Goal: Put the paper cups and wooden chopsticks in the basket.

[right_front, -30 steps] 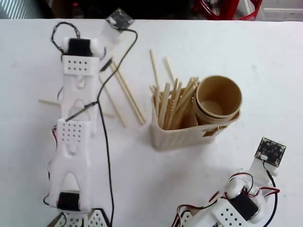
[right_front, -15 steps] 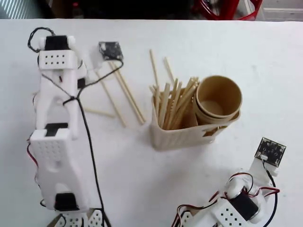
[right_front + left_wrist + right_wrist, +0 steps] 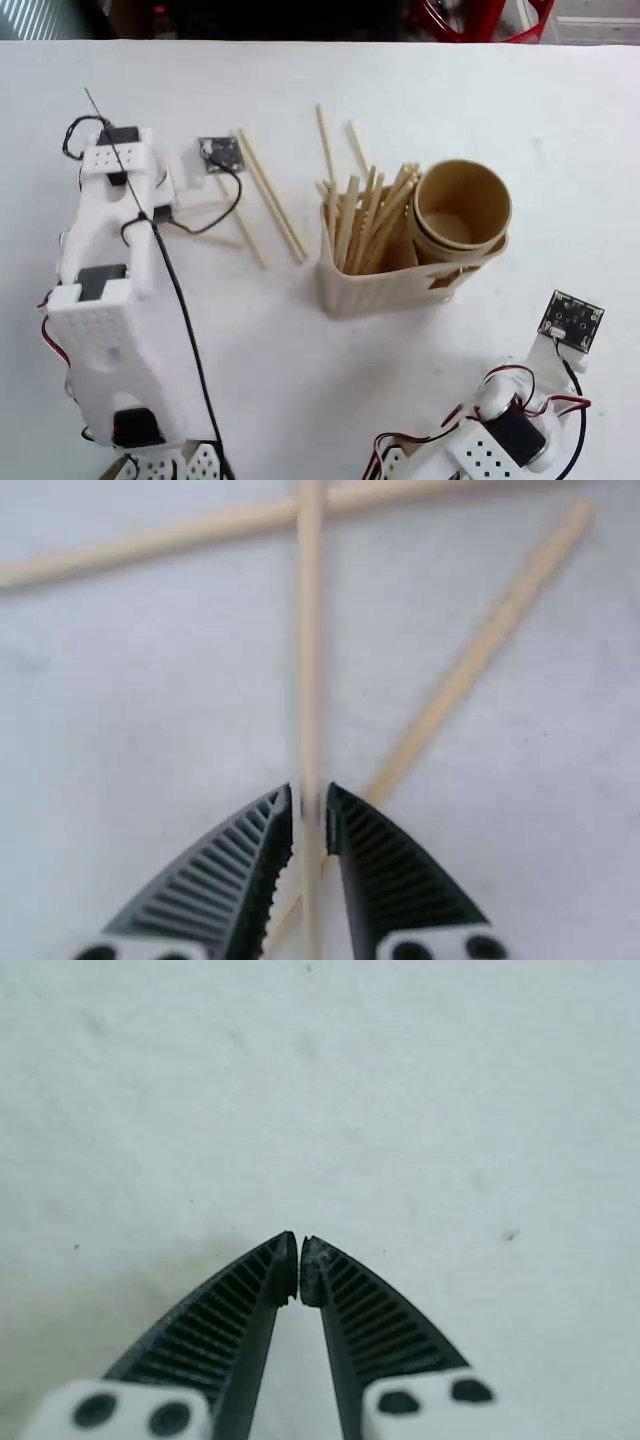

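on the left side of the desk [image 3: 560, 120], the left arm [image 3: 110, 290] has pulled back toward its base since a second ago: its wrist camera, which stood near the far edge, now sits over the loose chopsticks [image 3: 270, 200] lying left of the basket [image 3: 385, 285]. the right arm [image 3: 500, 430] has not shifted, and the basket, the paper cups [image 3: 462, 205] and the bundle of chopsticks [image 3: 365, 215] standing in it are as they were.

the left jaws are drawn in narrow and pinch a single chopstick [image 3: 308, 630] between their ribbed inner faces. it runs straight out past the tips and crosses another stick [image 3: 150, 542] that lies across it farther on; a third stick [image 3: 480, 650] lies at a slant just beside the held one. we cannot tell whether the held stick is lifted off the desk or resting on it.

the right jaws, low at the near right corner, are all but closed — tips almost touching, nothing between them — and they hang over bare white desk.

the two nested paper cups stand in the right end of the basket, the chopstick bundle leans in its left end, and two more sticks [image 3: 326, 140] lie on the desk just beyond the basket — apart from the group by the left arm.
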Motion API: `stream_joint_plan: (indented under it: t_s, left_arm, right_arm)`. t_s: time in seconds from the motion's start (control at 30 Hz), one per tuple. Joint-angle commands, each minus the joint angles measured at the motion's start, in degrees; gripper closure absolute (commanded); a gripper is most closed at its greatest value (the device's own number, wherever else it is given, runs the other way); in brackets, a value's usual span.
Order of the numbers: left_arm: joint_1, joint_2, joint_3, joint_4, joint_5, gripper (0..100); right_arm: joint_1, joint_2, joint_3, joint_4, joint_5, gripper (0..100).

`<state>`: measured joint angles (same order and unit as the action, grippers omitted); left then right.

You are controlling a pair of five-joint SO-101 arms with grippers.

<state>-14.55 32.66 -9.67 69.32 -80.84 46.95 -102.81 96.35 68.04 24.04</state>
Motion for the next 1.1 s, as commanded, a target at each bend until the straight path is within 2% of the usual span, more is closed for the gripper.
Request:
stream_joint_plan:
  t_s: [0.0, 0.17, 0.3, 0.47, 0.63, 0.77, 1.07]
  left_arm:
    - [0.6, -4.0, 3.1, -6.9, -14.6, 88]
    - [1.9, -3.9, 7.9, -12.1, -14.7, 88]
    - [3.2, -4.0, 9.8, -11.8, -17.3, 88]
    - [3.1, -5.3, 8.4, -11.6, -15.6, 88]
    - [3.5, -9.1, 4.7, -3.5, -14.6, 87]
    - [4.2, -12.0, 2.5, 2.2, -14.6, 83]
    - [4.3, -12.1, 2.5, 4.5, -14.6, 82]
  right_arm:
    - [0.4, -0.5, 0.5, -0.6, -0.2, 97.9]
    - [0.4, -0.5, 0.5, -0.6, -0.2, 97.9]
    - [0.4, -0.5, 0.5, -0.6, -0.2, 97.9]
    - [0.4, -0.5, 0.5, -0.6, -0.2, 97.9]
    - [0.4, -0.5, 0.5, -0.6, -0.2, 97.9]
    - [0.4, -0.5, 0.5, -0.6, -0.2, 97.9]
    - [0.4, -0.5, 0.5, -0.6, -0.2, 97.9]
